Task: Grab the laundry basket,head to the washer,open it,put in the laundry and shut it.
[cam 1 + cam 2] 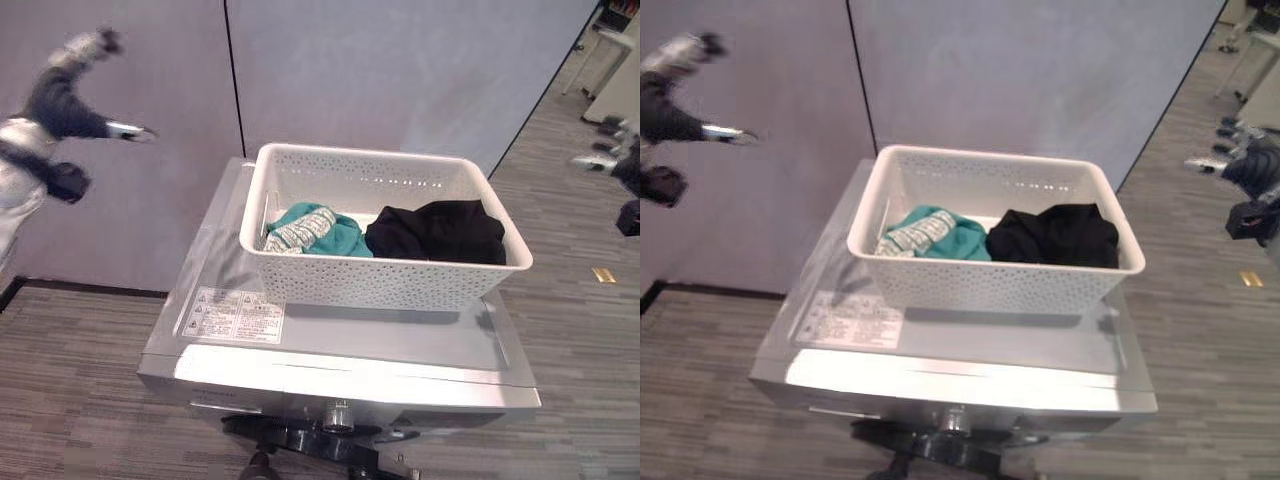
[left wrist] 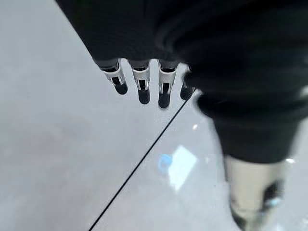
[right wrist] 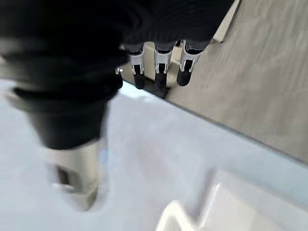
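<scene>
Both hands — left hand (image 1: 75, 100), right hand (image 1: 1252, 170) — released, well apart from laundry basket (image 1: 385, 283) atop washer (image 1: 340, 360).

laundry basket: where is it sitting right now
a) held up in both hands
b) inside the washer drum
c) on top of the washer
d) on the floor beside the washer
c: the white laundry basket rests on the flat top of the washer, with teal and black clothes inside it; the left hand and right hand are raised off to the sides, well clear of it.
</scene>
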{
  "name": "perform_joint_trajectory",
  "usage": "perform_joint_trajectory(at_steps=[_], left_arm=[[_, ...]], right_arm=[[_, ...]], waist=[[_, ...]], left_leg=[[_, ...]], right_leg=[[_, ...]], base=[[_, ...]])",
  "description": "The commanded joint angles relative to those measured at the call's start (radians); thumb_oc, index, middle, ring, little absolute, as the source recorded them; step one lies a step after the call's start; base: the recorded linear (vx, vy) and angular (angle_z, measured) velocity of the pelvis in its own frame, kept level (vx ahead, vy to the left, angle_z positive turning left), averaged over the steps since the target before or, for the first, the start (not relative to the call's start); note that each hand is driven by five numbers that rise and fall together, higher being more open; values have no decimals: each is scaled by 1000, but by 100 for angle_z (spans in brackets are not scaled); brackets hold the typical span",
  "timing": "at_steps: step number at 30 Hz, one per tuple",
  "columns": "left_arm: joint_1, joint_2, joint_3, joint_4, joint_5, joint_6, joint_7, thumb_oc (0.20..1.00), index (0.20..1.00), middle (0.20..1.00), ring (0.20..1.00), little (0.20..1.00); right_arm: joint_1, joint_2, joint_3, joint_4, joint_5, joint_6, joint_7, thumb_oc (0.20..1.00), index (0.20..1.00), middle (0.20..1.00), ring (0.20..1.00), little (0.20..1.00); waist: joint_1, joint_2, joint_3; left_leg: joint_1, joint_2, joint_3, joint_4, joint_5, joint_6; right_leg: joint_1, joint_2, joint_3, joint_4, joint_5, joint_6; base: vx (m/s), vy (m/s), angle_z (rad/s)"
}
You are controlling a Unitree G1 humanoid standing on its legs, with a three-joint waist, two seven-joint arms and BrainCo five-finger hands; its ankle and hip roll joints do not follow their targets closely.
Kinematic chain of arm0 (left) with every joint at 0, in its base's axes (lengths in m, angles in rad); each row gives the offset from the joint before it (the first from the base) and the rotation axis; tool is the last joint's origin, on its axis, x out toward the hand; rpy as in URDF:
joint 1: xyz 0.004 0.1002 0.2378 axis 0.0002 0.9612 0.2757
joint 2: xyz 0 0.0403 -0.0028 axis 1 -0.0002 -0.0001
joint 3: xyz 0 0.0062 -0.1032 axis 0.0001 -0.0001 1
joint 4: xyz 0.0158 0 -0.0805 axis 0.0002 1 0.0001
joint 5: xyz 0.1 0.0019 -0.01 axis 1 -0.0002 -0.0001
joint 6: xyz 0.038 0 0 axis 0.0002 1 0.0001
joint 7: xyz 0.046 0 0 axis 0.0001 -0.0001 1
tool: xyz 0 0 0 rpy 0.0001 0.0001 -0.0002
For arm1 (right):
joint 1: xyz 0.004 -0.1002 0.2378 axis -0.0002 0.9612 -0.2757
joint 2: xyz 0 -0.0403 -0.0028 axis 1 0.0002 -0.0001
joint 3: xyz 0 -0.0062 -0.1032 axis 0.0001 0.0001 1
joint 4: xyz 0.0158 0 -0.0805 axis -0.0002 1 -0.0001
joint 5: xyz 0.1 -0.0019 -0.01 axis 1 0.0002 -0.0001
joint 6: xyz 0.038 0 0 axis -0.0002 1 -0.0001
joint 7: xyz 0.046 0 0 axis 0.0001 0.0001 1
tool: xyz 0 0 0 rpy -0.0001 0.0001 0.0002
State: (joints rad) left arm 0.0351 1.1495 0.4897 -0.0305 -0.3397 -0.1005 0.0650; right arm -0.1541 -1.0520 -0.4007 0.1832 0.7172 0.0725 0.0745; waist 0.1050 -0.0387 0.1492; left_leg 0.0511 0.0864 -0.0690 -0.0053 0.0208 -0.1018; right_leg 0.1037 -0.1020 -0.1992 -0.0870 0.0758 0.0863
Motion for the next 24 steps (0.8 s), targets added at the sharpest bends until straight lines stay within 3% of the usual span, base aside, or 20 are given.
perform_joint_trajectory(at_steps=[1, 2, 4, 5, 7, 10, 11, 12, 13, 15, 16, 17, 18, 20, 22, 24], left_arm=[[30, -93, 6, 177, 78, 3, 113, 1000, 1000, 1000, 1000, 1000], [132, -222, 75, 179, 75, 11, 126, 1000, 1000, 1000, 1000, 1000], [208, -332, 114, 217, 100, 33, 152, 1000, 1000, 1000, 1000, 1000], [210, -334, 115, 214, 101, 34, 152, 1000, 1000, 1000, 1000, 1000], [198, -417, 55, 276, 161, 56, 156, 1000, 1000, 1000, 1000, 1000], [164, -505, -23, 349, 125, 65, 133, 1000, 1000, 1000, 1000, 1000], [163, -504, -26, 350, 125, 63, 133, 1000, 1000, 1000, 1000, 1000], [178, -546, -53, 372, 125, 72, 113, 1000, 1000, 1000, 1000, 1000], [185, -592, -96, 443, 128, 94, 86, 1000, 1000, 1000, 1000, 1000], [175, -606, -131, 492, 129, 92, 81, 1000, 1000, 1000, 1000, 1000], [140, -654, -200, 584, 100, 100, 67, 1000, 1000, 1000, 1000, 1000], [118, -678, -251, 631, 96, 114, 61, 1000, 1000, 1000, 1000, 1000], [99, -696, -306, 659, 120, 124, 46, 1000, 1000, 1000, 1000, 1000], [89, -719, -338, 668, 142, 125, 45, 1000, 1000, 1000, 1000, 1000], [33, -764, -457, 782, 188, 138, 38, 1000, 1000, 1000, 1000, 1000], [18, -777, -487, 808, 197, 133, 39, 1000, 1000, 1000, 1000, 1000]], right_arm=[[-41, 38, 100, 109, -120, -87, -103, 1000, 1000, 1000, 1000, 1000], [3, 115, 59, 88, -163, -102, -141, 1000, 1000, 1000, 1000, 1000], [53, 187, 30, 48, -241, -103, -189, 1000, 1000, 1000, 1000, 1000], [58, 190, 27, 41, -244, -100, -191, 1000, 1000, 1000, 1000, 1000], [93, 268, 6, 44, -345, -115, -282, 1000, 1000, 1000, 1000, 1000], [151, 354, 2, 61, -378, -104, -305, 1000, 1000, 1000, 1000, 1000], [157, 356, -2, 55, -381, -103, -305, 1000, 1000, 1000, 1000, 1000], [180, 376, -4, 69, -411, -93, -307, 1000, 1000, 1000, 1000, 1000], [206, 425, 10, 89, -430, -80, -300, 1000, 1000, 1000, 1000, 1000], [234, 451, 7, 90, -428, -75, -297, 1000, 1000, 1000, 1000, 1000], [261, 495, 30, 111, -428, -68, -289, 1000, 1000, 1000, 1000, 1000], [265, 523, 36, 118, -404, -73, -291, 1000, 1000, 1000, 1000, 1000], [262, 542, 40, 132, -388, -71, -291, 1000, 1000, 1000, 1000, 1000], [274, 558, 29, 127, -393, -71, -295, 1000, 1000, 1000, 1000, 1000], [284, 586, 45, 120, -437, -62, -306, 1000, 1000, 1000, 1000, 1000], [279, 589, 54, 113, -451, -58, -303, 1000, 1000, 1000, 1000, 1000]], waist=[[35, -8, -33], [38, 3, -15], [40, 18, 12], [37, 18, 10], [38, 15, 62], [-17, -16, 67], [-13, -10, 67], [-28, -8, 60], [-48, -7, 51], [-65, 6, 42], [-107, 21, 10], [-127, 35, -1], [-156, 49, -14], [-162, 60, -20], [-186, 59, -10], [-183, 54, 3]], left_leg=[[-74, 59, 9, 76, -66, 32], [-98, 63, -2, 100, -48, 25], [-141, 72, -19, 108, -9, 8], [-146, 70, -22, 105, -1, 8], [-239, 82, -20, 95, 89, -18], [-226, 115, 97, 304, 2, 14], [-235, 121, 95, 331, -16, 14], [-196, 154, 109, 417, -58, 17], [-139, 183, 105, 538, -61, 30], [-91, 203, 92, 550, -60, 27], [20, 213, 93, 478, -54, 14], [50, 197, 98, 414, -67, 9], [86, 192, 149, 326, -138, 7], [117, 182, 201, 254, -163, 11], [161, 94, 221, 99, -287, 52], [173, 62, 231, 65, -299, 71]], right_leg=[[38, -16, -34, 0, -129, -16], [31, -3, -25, 0, -140, -27], [14, 13, -39, 0, -152, -43], [10, 12, -42, 0, -148, -44], [-26, 8, -92, 0, -149, -54], [-95, -16, -142, 0, -113, -65], [-93, -11, -141, 0, -114, -64], [-91, -8, -133, 0, -127, -66], [-103, -12, -138, 0, -121, -67], [-105, -4, -143, 0, -116, -64], [-142, -12, -149, 0, -93, -44], [-156, -18, -149, 0, -78, -27], [-178, -40, -162, 0, -62, -5], [-195, -54, -154, 0, -38, 10], [-244, -118, -158, 0, 32, 67], [-257, -137, -152, 0, 57, 87]], base=[[-142, -205, 3], [-213, -209, 9], [-226, -147, 21], [-220, -65, 32], [-482, -114, 49], [-358, -81, 108], [-97, -3, 67], [-107, 94, 54], [-108, 86, 33], [-148, 215, 33], [-198, 397, 43], [-238, 468, 47], [-171, 372, 53], [-174, 350, 52], [-302, 483, 11], [-227, 248, -31]])
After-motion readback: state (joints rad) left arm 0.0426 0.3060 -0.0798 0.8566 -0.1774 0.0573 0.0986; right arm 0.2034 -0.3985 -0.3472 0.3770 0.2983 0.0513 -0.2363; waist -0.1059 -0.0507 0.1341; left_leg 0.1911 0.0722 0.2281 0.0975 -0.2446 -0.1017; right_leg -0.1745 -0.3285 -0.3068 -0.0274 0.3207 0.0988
